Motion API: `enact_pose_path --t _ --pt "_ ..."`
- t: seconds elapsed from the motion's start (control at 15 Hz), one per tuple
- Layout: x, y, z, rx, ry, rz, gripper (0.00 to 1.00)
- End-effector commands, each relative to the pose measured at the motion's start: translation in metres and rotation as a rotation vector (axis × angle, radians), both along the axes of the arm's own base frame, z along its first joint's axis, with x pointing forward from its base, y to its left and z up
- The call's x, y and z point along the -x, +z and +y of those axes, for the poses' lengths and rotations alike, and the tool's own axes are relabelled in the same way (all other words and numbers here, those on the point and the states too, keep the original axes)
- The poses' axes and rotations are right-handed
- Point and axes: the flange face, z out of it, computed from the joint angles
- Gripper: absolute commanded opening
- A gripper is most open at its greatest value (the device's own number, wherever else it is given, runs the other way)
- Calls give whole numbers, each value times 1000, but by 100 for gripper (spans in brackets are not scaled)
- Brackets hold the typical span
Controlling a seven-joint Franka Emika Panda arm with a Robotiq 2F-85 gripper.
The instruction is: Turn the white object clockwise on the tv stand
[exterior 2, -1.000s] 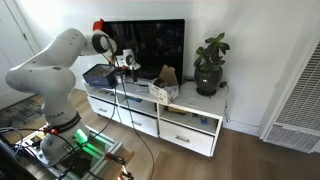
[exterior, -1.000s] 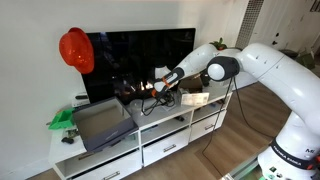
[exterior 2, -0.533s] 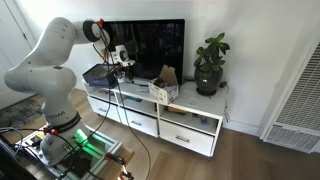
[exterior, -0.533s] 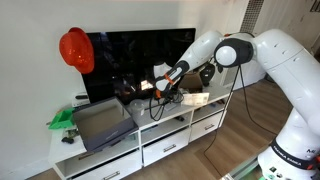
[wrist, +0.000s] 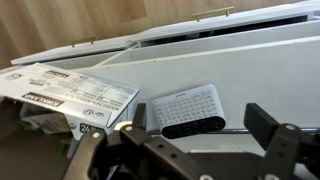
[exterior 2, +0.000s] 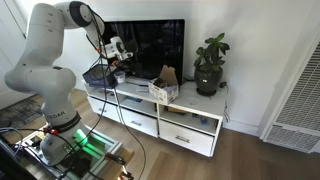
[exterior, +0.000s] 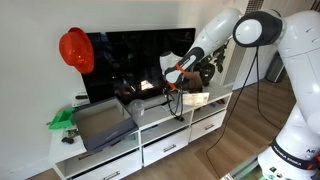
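In an exterior view the end effector (exterior: pixel 172 76) has risen off the tv stand (exterior: pixel 165 150) over the last second. It hangs before the one TV (exterior: pixel 130 55), with one red helmet (exterior: pixel 75 50) at its 9 o'clock. The white object is too small to pick out here.

In an exterior view the end effector (exterior 2: pixel 114 54) likewise sits higher than before, at 10 o'clock of the one cardboard box (exterior 2: pixel 163 90). One potted plant (exterior 2: pixel 210 65) stands at that box's 2 o'clock.

In the wrist view the end effector (wrist: pixel 187 150) has its two fingers spread wide and holds nothing. The single white object (wrist: pixel 190 110), a keypad-like slab, lies flat on the surface (wrist: pixel 265 70) at 12 o'clock, untouched, with the box (wrist: pixel 65 92) at its 9 o'clock. The rise with nothing held suggests the turn is finished or a fresh grasp is coming.
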Motion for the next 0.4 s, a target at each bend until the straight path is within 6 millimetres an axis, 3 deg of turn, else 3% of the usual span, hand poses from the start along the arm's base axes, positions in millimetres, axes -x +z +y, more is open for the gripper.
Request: enact_pose_path --t 0.0,0.07,0.33 --pt "32 20 -22 21 178 -30 100" --pt "10 14 -10 15 95 -16 100" --pt "25 16 -21 17 147 -21 100"
